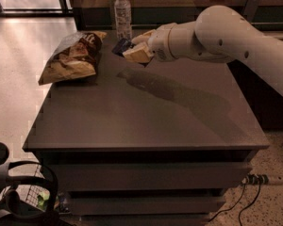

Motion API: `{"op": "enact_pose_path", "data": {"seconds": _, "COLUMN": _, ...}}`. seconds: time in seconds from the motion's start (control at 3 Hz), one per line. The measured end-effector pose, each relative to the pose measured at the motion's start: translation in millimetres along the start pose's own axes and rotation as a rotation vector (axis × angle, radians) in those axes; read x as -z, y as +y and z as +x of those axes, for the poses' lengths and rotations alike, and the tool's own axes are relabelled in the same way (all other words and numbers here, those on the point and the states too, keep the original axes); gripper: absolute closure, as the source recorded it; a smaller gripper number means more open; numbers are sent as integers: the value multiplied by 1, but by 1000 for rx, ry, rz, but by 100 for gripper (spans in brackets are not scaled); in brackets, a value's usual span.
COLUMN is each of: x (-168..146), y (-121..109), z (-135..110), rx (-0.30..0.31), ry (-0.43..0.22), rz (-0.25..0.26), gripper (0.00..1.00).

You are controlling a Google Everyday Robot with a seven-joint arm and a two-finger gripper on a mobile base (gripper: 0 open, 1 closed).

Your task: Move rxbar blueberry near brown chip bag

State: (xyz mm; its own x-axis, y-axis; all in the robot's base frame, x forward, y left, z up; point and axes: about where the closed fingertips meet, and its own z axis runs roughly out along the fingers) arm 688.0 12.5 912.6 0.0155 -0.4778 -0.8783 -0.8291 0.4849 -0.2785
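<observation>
The brown chip bag [73,56] lies crinkled on the back left of the dark table [146,112]. My gripper [133,49] reaches in from the right on a white arm and is shut on the rxbar blueberry [121,46], a small dark navy bar that sticks out to the left of the fingers. The bar is held above the table, just right of the chip bag and in front of the bottle. Most of the bar is hidden by the fingers.
A clear plastic bottle [122,12] stands upright at the table's back edge, just behind the gripper. The arm's shadow falls across the table's middle. A cable and plug [254,180] lie on the floor at the right; a dark chair part [19,192] is at lower left.
</observation>
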Motion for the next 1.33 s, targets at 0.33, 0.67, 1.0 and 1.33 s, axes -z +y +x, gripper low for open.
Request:
{"op": "enact_pose_path", "data": {"seconds": 0.33, "x": -45, "y": 9, "z": -6, "rx": 27, "ry": -33, "rz": 19, "gripper": 100}}
{"op": "enact_pose_path", "data": {"seconds": 0.67, "x": -69, "y": 13, "z": -10, "rx": 42, "ry": -49, "rz": 18, "gripper": 100}}
{"op": "enact_pose_path", "data": {"seconds": 1.0, "x": -72, "y": 15, "z": -12, "rx": 44, "ry": -51, "rz": 15, "gripper": 87}}
{"op": "enact_pose_path", "data": {"seconds": 1.33, "x": -74, "y": 17, "z": -13, "rx": 45, "ry": -52, "rz": 10, "gripper": 56}}
